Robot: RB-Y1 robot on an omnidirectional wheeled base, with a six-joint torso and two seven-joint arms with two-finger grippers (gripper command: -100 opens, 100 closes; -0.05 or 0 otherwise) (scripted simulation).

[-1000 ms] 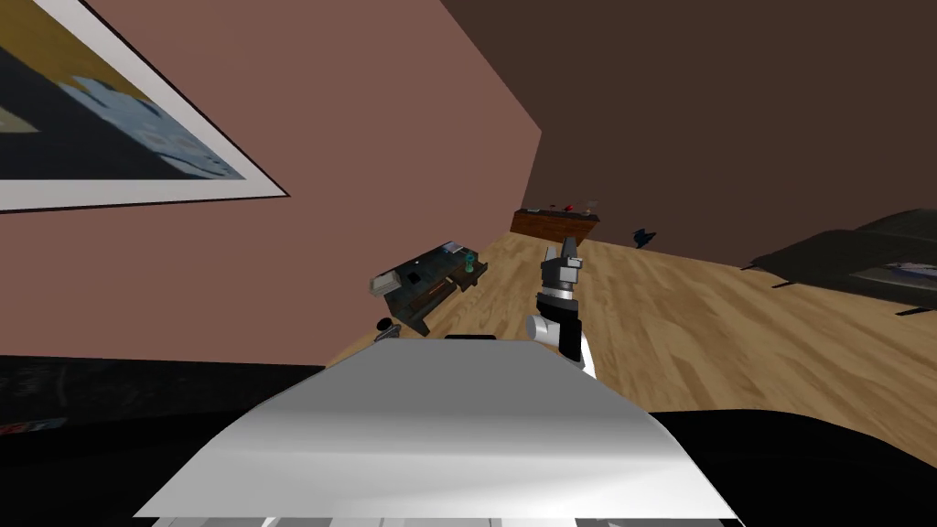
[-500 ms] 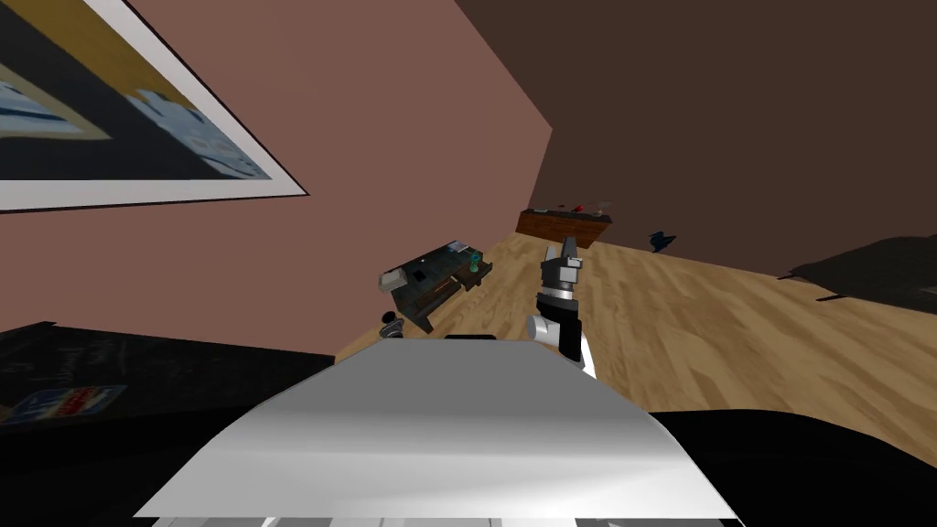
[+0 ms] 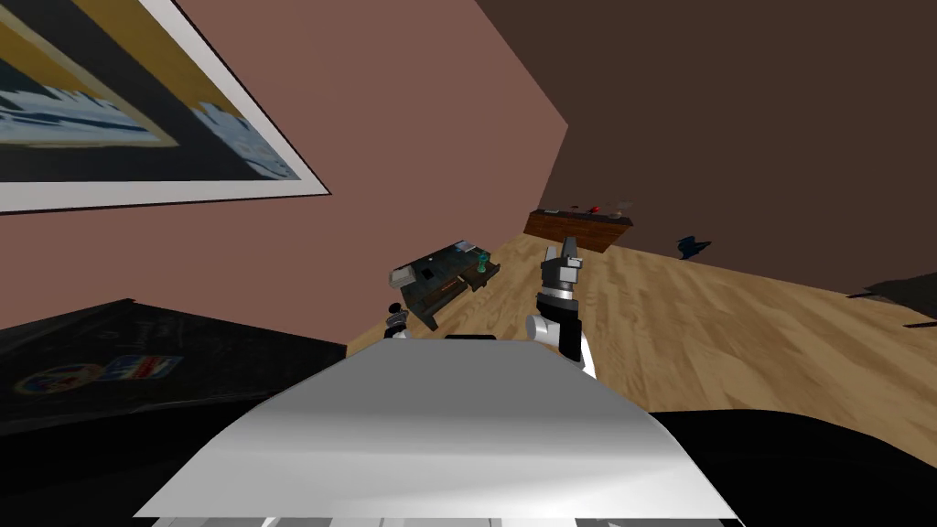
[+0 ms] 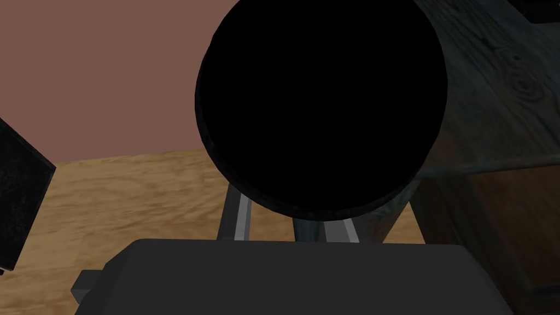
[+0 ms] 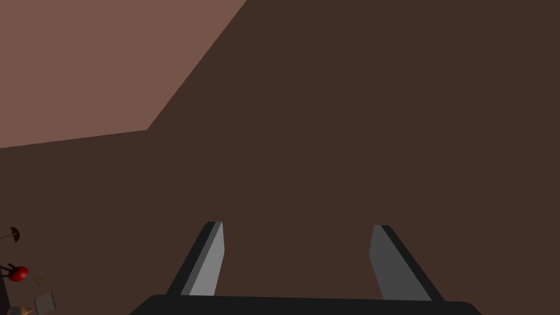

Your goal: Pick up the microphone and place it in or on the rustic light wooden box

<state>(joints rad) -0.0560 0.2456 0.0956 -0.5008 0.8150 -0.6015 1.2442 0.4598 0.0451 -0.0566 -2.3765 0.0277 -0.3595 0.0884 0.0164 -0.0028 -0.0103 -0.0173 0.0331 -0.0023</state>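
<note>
The microphone (image 4: 322, 104) is a big black round head right in front of the left wrist camera. My left gripper (image 4: 290, 219) is shut on it, with its thin fingers (image 4: 241, 219) pressing below the head. In the head view this gripper (image 3: 395, 322) sits low at my left with the small dark microphone (image 3: 394, 309) in it, near the end of a dark low table (image 3: 448, 279). A pale box (image 3: 405, 273) rests on that table's near end. My right gripper (image 3: 567, 252) is raised above the floor, open and empty, with both fingers (image 5: 210, 257) apart before a brown wall.
A teal item (image 3: 481, 265) stands on the dark table. A brown sideboard (image 3: 581, 229) with small objects stands at the far wall, and a blue thing (image 3: 691, 245) lies on the wooden floor. Black furniture (image 3: 137, 366) lies close at my left.
My head view has swung left: table, sideboard and blue thing slid right, and the black furniture at my left came in. My right arm keeps its pose; my left gripper has moved slightly up and right in this view.
</note>
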